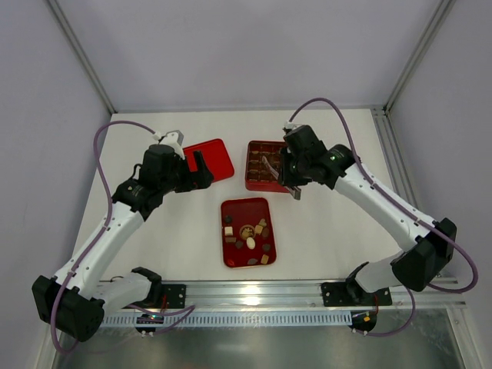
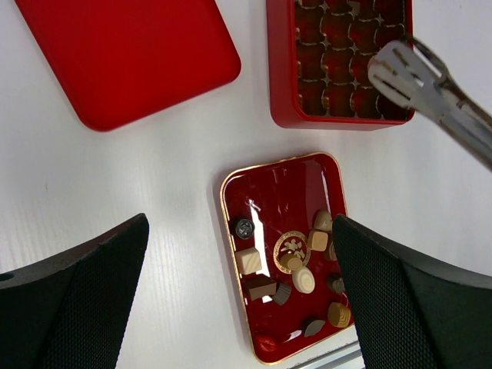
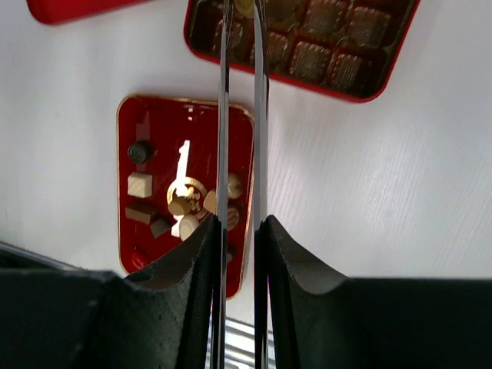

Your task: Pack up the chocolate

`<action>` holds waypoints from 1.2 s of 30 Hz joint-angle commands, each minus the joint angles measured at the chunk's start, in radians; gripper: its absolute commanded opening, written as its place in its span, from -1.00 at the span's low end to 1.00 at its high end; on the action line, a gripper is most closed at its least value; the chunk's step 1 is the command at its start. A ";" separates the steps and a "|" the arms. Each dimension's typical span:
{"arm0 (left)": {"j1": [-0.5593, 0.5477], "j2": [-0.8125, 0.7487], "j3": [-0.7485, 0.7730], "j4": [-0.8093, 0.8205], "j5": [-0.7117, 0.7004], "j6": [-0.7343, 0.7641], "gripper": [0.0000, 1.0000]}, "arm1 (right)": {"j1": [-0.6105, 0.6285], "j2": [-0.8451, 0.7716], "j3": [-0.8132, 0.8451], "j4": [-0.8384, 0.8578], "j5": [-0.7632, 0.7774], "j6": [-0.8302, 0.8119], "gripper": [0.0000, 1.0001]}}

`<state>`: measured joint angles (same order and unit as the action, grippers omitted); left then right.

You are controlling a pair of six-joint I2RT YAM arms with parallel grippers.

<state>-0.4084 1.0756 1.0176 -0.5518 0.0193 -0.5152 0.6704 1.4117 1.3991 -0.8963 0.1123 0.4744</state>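
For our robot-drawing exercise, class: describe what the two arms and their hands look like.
Both the left arm and right arm have white links with black joints. A lilac cable loops alongside each. The left hand and right hand are black, with finely textured fingers.

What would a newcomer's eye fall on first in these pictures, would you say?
Probably the red tray of mixed chocolates at the centre of the table. Next, the metal tongs clamped in the right gripper, reaching over the red gridded box beyond it.
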 commanded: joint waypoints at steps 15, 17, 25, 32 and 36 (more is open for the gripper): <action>-0.001 0.000 0.004 0.012 0.002 0.010 0.99 | -0.272 0.233 0.153 0.112 -0.026 -0.102 -0.39; -0.001 0.000 0.004 0.013 0.002 0.009 0.99 | -0.278 0.243 0.150 0.115 -0.020 -0.102 -0.39; -0.001 0.009 0.003 0.013 0.007 0.007 0.99 | -0.290 0.274 0.143 0.140 -0.019 -0.100 -0.39; -0.001 0.010 0.003 0.013 0.002 0.009 0.99 | -0.292 0.276 0.141 0.140 -0.013 -0.102 -0.28; -0.001 0.010 0.003 0.013 0.004 0.007 0.99 | -0.290 0.273 0.141 0.135 -0.014 -0.105 -0.24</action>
<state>-0.4084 1.0843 1.0176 -0.5518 0.0196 -0.5152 0.3820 1.6951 1.5055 -0.7895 0.0902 0.3866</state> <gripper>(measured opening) 0.996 0.380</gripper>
